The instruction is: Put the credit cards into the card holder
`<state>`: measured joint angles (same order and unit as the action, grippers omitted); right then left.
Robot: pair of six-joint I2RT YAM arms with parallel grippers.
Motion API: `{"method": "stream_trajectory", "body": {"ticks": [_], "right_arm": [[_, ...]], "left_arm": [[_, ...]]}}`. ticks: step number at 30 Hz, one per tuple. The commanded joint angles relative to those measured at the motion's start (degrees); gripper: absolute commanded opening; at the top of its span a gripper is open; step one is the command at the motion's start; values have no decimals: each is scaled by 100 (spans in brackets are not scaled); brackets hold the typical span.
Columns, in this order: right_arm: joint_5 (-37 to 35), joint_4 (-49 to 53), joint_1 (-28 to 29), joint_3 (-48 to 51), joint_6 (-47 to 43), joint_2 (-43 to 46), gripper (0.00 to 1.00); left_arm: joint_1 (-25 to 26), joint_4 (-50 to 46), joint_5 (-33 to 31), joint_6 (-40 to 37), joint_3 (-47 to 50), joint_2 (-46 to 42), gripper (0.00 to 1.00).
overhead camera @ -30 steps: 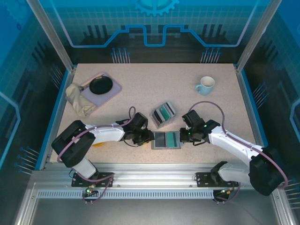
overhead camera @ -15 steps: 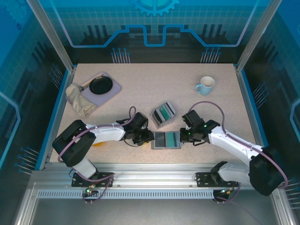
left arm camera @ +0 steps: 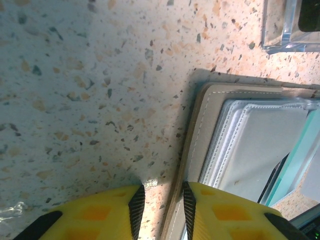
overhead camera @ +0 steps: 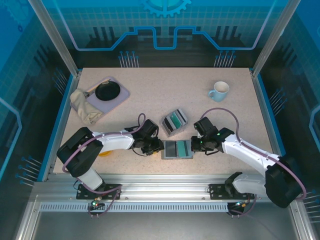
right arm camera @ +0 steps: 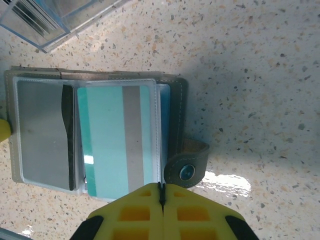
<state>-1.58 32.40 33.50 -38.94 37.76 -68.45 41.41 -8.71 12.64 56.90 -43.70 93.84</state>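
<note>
Right tool (right arm camera: 161, 188) closed at flat grey stitched card holder (right arm camera: 176, 120) edge; speckled tabletop (right arm camera: 250, 75).

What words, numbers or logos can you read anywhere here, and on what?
No text can be read.
The teal plastic card with a grey stripe in the open grey folding card holder shows only plain bands.
The round metal snap on its strap is too small to read.

Beyond the yellow right gripper (right arm camera: 161, 192), a teal credit card (right arm camera: 107, 135) with a grey stripe lies in the grey card holder (right arm camera: 176, 100) on the speckled beige table (right arm camera: 250, 60).
</note>
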Motion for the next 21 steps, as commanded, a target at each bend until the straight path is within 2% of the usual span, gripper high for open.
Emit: {"method": "stream_trajectory", "body": {"ticks": [1,21], "right_arm": [[-146,196,48,18,49,309,0],[21,-19,19,170,76,-81,0]], "left_arm": [[148,529,64,-4,-5,464,31],[163,554,72,-13,-37,502,31]]}}
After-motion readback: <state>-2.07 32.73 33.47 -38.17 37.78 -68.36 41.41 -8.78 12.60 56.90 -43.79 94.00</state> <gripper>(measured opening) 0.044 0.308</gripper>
